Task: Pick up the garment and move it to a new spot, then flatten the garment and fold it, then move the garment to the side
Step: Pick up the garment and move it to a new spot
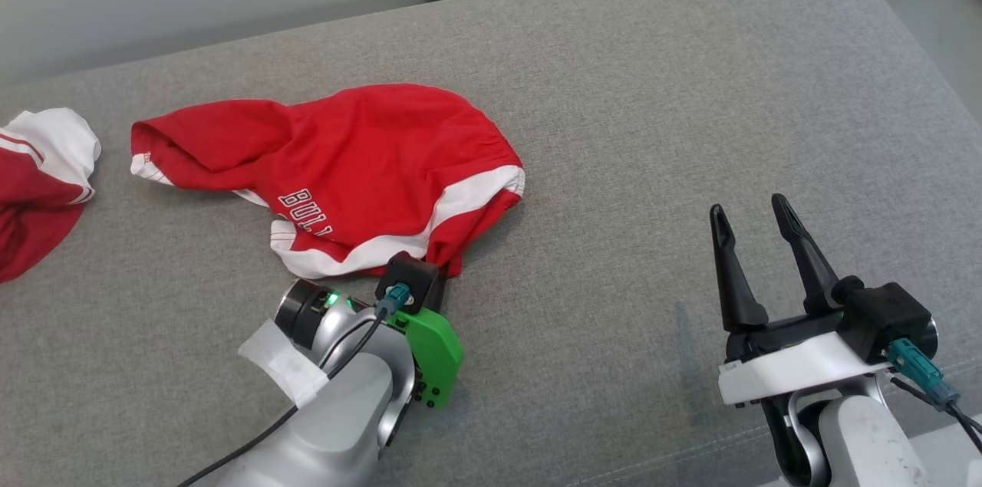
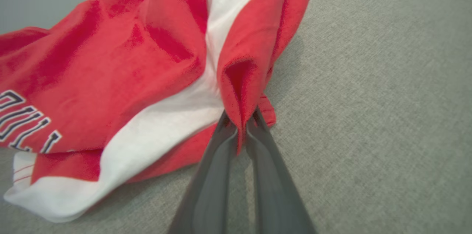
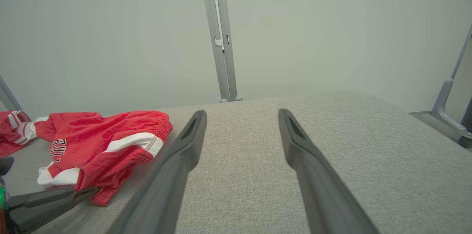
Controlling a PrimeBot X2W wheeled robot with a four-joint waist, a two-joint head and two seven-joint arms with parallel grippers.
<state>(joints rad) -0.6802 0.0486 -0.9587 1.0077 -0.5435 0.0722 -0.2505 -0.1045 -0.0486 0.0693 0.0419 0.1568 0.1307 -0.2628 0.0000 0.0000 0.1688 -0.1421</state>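
Grey cushion (image 1: 690, 88), red shorts (image 1: 368, 157) on it, hem in clamped left jaws (right jaws wide apart).

Red garment (image 1: 360, 157) with white stripes and lettering lies on grey couch (image 1: 652, 126).

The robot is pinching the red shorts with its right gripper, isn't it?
No. The left gripper is pinching the red shorts, at a red corner. The left wrist view shows it shut on the cloth. The right gripper is open and holds nothing.
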